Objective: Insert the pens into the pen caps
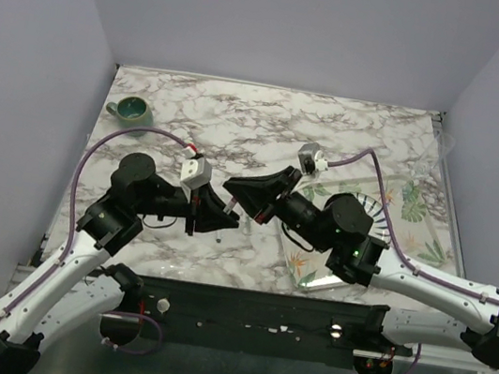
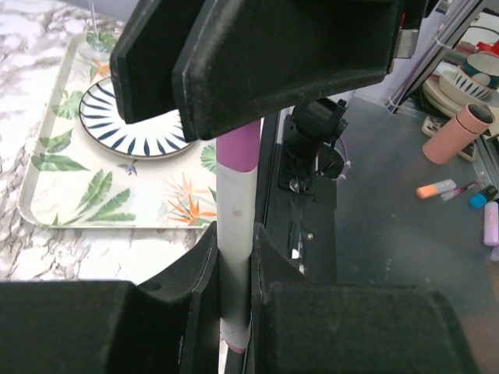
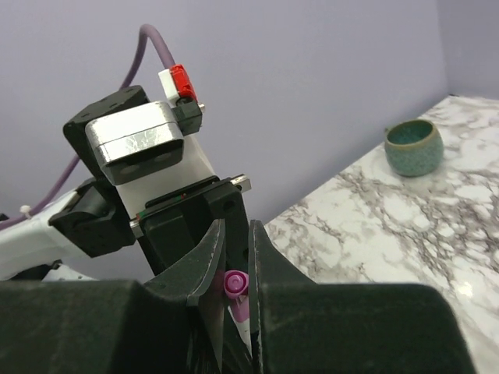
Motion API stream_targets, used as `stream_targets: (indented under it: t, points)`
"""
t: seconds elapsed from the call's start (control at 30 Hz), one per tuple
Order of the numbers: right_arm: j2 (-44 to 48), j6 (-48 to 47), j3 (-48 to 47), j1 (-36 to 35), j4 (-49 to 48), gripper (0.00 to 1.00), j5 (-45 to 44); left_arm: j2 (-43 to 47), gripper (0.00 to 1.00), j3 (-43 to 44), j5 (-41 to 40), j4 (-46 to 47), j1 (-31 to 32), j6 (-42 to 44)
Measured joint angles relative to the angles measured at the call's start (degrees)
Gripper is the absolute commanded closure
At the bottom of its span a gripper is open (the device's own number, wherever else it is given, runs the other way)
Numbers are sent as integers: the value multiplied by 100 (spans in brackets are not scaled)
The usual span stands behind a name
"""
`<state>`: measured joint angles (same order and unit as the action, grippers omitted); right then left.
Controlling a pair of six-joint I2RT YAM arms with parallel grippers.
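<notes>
My left gripper point(image 2: 233, 238) is shut on a white pen point(image 2: 232, 199), gripping its lower barrel. A pink cap point(image 2: 238, 149) sits on the pen's far end. My right gripper point(image 3: 237, 238) is shut on that pink cap point(image 3: 237, 282), and the pen's white barrel point(image 3: 246, 331) runs down between its fingers. In the top view the left gripper point(image 1: 227, 214) and right gripper point(image 1: 246, 198) meet tip to tip above the middle of the table. Other pens show in the left wrist view, but the green cap is not in view.
A green mug point(image 1: 132, 110) stands at the far left of the marble table and also shows in the right wrist view point(image 3: 413, 146). A leaf-print tray point(image 1: 430, 246) with a striped plate point(image 1: 362, 208) lies on the right, under the right arm.
</notes>
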<state>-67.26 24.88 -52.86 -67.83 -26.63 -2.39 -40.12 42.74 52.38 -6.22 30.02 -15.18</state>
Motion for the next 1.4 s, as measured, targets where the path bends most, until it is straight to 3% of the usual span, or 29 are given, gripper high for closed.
stream_targets:
  t: [0.3, 0.63, 0.7, 0.73, 0.8, 0.83, 0.9, 0.93, 1.03, 1.4]
  points:
    - [197, -52, 175, -450, 212, 99, -1499, -385, 100, 289, 15, -455, 76, 94]
    - [337, -11, 557, -496, -365, 98, -1425, -476, 100, 367, 337, -557, 87, 0]
    - [380, -59, 522, -531, -391, 86, -1298, -437, 100, 367, 457, -509, 87, -7]
    - [380, -76, 468, -551, -348, 71, -1294, -415, 100, 367, 494, -516, 87, -9]
    - [369, -90, 212, -588, 2, 57, -1311, -339, 100, 367, 509, -487, 85, -22]
    - [382, -33, 17, -638, 334, 47, -1436, -284, 100, 365, 472, -404, 81, -33]
    - [435, 94, -337, -820, 1239, 37, -1652, -192, 100, 358, 210, -94, 48, -142]
    - [450, 184, -448, -940, 1657, 25, -1727, -131, 100, 354, -7, 81, -22, -203]
    - [682, 282, -688, -1202, 2712, 9, -2063, 66, 100, 208, -531, 271, -118, -354]
    - [2476, 870, -601, -1237, 3978, 4, -3451, 420, 97, -417, -2518, -243, -146, -826]
